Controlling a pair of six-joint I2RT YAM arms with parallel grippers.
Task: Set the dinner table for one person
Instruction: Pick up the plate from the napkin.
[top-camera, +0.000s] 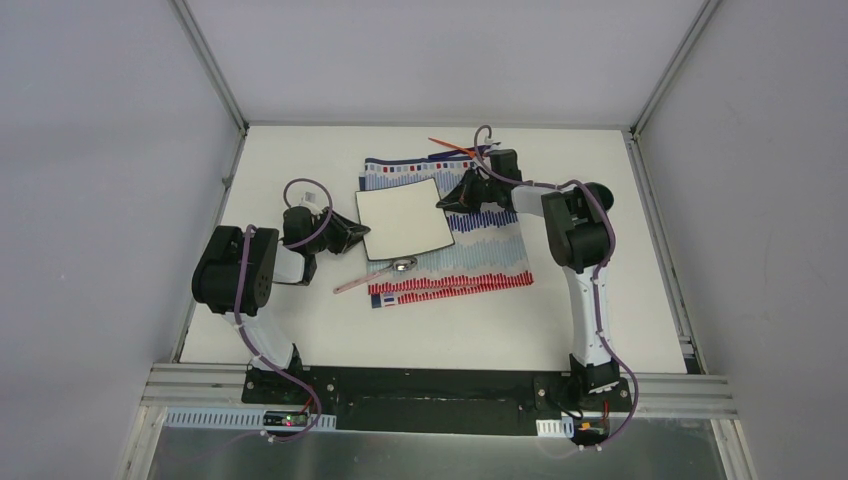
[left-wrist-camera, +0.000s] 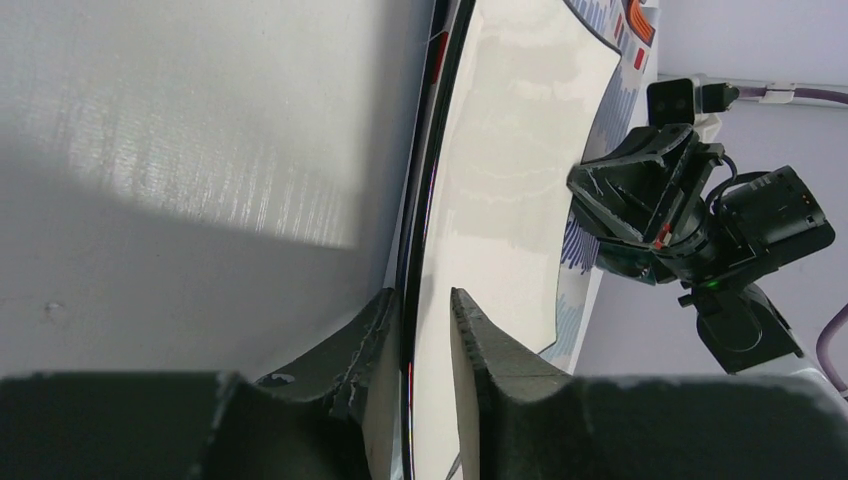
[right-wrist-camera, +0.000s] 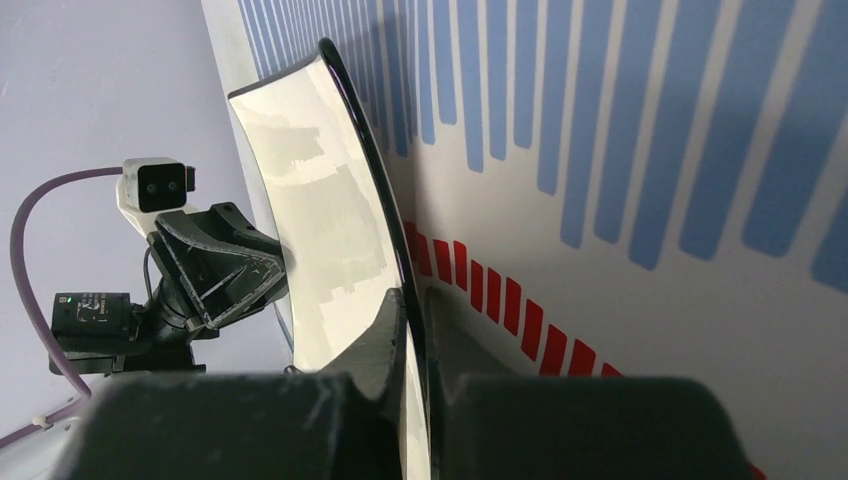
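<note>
**Both arms on the plate, one at each side**

The right end effector is closed on the rim of the white square plate. In the right wrist view its two fingers press the thin dark rim between them with no gap. It takes the plate at the right edge, near the middle of that edge.

The left end effector stands at the opposite, left edge of the plate. The rim passes between its jaws. One finger touches the rim, but a narrow strip of the white surface shows beside the other finger, so it cannot be told whether this grip is already firm.

So the plate lies between the two end effectors, and neither arm is clearly nearer. The line from one grip to the other runs left to right across the desk, a little towards the far edge on the right side. Any lift or slide probably needs both arms to move together along this line, otherwise the plate may tilt or slip from the looser left hold.

The plate rests on the left part of the striped cloth, which lies in the middle of the desk, somewhat towards the far edge. A spoon lies just beside the near edge of the plate, on the cloth.
</note>
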